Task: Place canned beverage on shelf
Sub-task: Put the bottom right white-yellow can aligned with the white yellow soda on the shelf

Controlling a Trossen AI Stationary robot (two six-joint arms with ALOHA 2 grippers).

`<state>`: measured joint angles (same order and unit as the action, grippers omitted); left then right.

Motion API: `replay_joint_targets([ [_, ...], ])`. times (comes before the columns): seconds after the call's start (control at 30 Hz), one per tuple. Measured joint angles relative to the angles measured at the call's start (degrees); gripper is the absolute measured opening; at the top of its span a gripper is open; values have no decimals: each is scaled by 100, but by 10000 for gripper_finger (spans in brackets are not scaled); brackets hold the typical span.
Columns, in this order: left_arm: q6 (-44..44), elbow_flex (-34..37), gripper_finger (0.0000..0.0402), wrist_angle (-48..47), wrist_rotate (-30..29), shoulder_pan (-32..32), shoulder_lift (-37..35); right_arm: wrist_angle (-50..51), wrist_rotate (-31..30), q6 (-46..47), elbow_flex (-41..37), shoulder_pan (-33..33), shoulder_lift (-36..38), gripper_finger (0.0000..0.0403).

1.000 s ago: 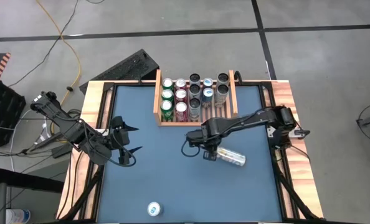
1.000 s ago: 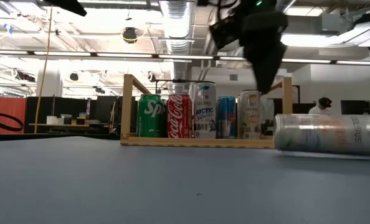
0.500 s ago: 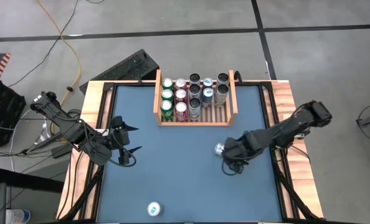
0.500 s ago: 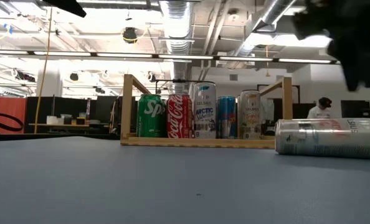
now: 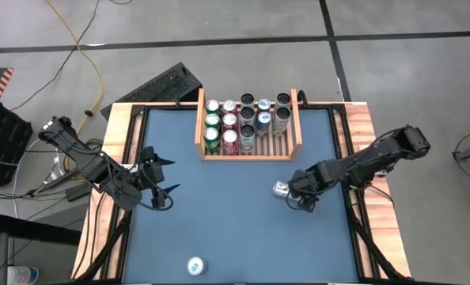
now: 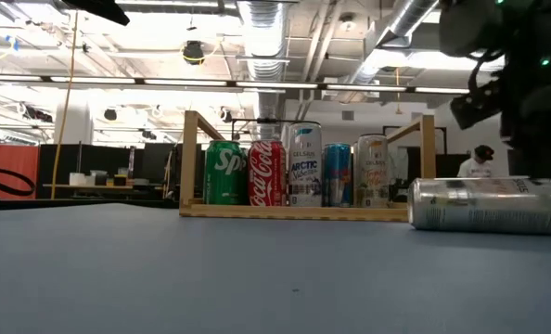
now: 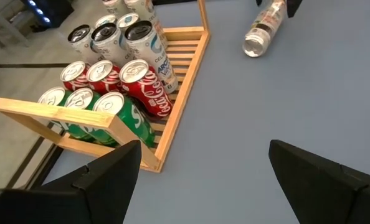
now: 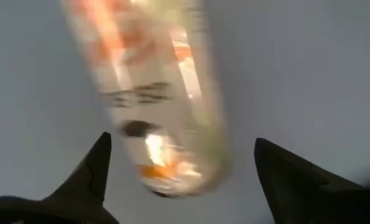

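A silver canned beverage [image 5: 280, 188] with orange print lies on its side on the blue table top, in front of the shelf's right end; it also shows in the low view [image 6: 489, 204] and the right wrist view [image 8: 154, 93]. My right gripper [image 5: 300, 196] is open right above it, one finger on either side [image 8: 182, 142], not touching. The light-wood shelf [image 5: 295, 119] at the far edge holds several upright cans. My left gripper [image 5: 161, 195] is open and empty at the table's left.
A white-and-blue can [image 5: 195, 266] stands upright near the table's near edge. The shelf's right column [image 5: 282, 134] has free slats in front of its cans. A wooden border [image 5: 112, 150] frames the table. A dark keyboard-like object [image 5: 165, 85] lies behind the shelf.
My right gripper has swung from in front of the shelf toward the table's right, turned about, and come down over the lying can. The can has stayed where it was.
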<state>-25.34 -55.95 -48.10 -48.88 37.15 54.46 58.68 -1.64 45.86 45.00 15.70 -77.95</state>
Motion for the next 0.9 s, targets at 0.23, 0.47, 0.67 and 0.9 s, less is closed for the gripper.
replay_joint_targets([
  [0.23, -2, -1, 341, 0, 4, 0, 1, -687, 50, -697, -294, -233, -279, 255],
  [0.47, -39, 1, 341, -2, 4, 0, 1, -724, 500, -1116, -437, -387, -831, 165],
  [0.67, -7, 1, 341, -2, 4, 0, 1, -90, 584, -1456, 101, -382, -764, 60],
  [0.9, 1, 0, 341, -5, 4, 0, 0, 1161, 477, -1459, 950, -393, -636, 38],
])
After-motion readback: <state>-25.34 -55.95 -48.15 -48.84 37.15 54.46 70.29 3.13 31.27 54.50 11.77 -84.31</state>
